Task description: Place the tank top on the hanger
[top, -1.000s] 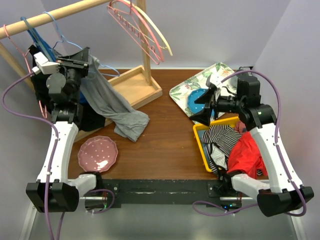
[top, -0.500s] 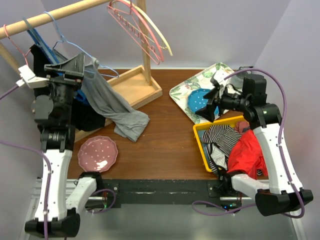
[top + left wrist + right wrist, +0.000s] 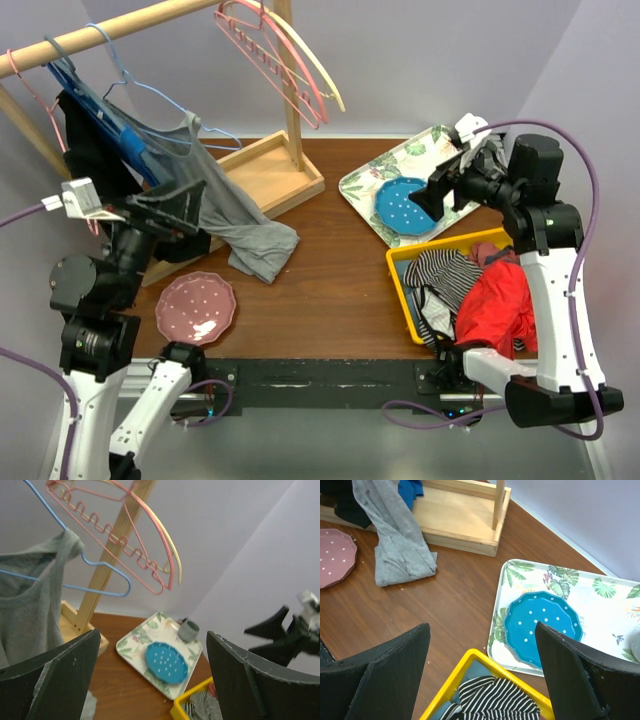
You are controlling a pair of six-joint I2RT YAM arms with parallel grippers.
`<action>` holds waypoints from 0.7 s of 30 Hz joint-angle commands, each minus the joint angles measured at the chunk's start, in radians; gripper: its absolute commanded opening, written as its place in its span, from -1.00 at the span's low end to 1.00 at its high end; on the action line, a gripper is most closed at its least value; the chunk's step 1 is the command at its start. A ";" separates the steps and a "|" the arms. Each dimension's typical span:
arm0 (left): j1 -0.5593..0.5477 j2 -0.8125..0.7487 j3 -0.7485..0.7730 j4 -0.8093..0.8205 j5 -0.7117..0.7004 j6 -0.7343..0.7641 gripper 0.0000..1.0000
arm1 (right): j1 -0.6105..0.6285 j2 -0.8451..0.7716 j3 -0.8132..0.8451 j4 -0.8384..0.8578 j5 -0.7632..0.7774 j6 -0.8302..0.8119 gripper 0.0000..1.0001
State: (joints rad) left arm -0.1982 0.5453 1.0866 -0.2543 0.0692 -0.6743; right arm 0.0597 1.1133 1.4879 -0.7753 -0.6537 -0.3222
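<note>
Top external view: the soft light-grey knit tank top [image 3: 215, 210] hangs by both thin straps over the shoulders of the thin pale-blue wire hanger [image 3: 129, 586], whose curved hook sits on the round wooden rail [image 3: 120, 25]. Its ribless, limp body slants down and bunches in folds on the brown wood-grain worktop [image 3: 320, 280], touching the rack's pale wooden base frame [image 3: 275, 170]. The left end effector [image 3: 152, 640] is spread wide and grips nothing, near the cloth. The right end effector [image 3: 482, 626] is likewise wide and empty, above a scalloped blue dotted plate [image 3: 542, 622] on a leaf-print rectangular tray [image 3: 600, 585]. A yellow plastic bin [image 3: 400, 285] holds striped and red fabric.
</note>
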 commanded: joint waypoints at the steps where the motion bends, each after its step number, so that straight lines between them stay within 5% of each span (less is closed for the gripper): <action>1: -0.023 -0.010 -0.065 -0.155 0.199 0.218 0.82 | -0.024 0.006 0.045 -0.010 -0.105 -0.032 0.81; 8: -0.023 -0.009 -0.400 -0.094 0.290 0.202 0.58 | -0.052 -0.012 -0.047 0.013 -0.227 -0.058 0.82; 13: -0.040 0.056 -0.573 0.039 0.126 0.145 0.64 | -0.058 -0.015 -0.120 0.050 -0.228 -0.061 0.82; 21: -0.188 0.444 -0.663 0.335 -0.141 0.044 0.81 | -0.084 -0.010 -0.175 0.082 -0.248 -0.055 0.82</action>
State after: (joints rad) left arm -0.3168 0.8513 0.4286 -0.1608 0.1131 -0.5690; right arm 0.0051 1.1099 1.3220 -0.7464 -0.8608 -0.3702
